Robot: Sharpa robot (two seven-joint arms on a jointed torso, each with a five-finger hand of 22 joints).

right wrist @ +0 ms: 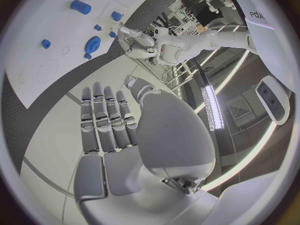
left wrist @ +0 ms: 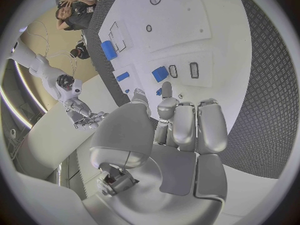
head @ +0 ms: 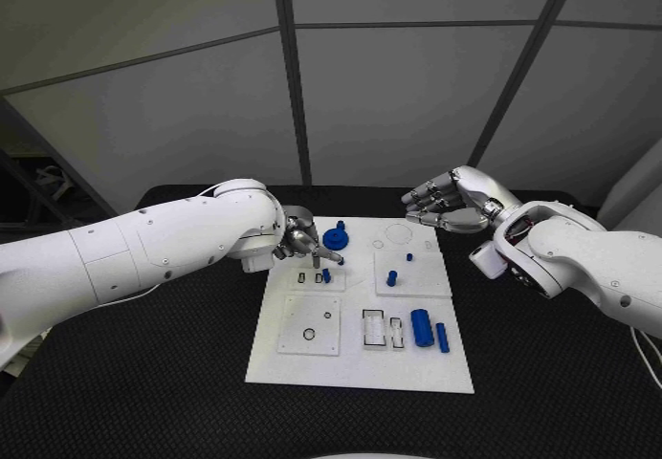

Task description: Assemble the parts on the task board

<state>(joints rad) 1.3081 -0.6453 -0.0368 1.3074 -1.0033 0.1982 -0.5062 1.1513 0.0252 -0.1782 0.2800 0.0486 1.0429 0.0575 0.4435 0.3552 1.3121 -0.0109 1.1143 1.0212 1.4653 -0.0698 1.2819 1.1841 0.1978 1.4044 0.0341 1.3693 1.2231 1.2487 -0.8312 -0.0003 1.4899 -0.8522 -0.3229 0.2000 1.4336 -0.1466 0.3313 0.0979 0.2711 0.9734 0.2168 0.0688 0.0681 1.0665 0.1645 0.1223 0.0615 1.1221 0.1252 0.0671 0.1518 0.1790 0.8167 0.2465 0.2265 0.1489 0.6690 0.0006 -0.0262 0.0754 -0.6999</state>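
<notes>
Head view: my left hand hangs over the board's far left part, fingers curled, apparently holding nothing, near the blue disc. My right hand hovers past the far right corner, fingers loosely spread, empty. Two cylinders lie near the board's right edge.

Left hand: fingers mostly curled above white task board, holding nothing. Blue parts on board beyond fingertips. Black surface alongside.
</notes>
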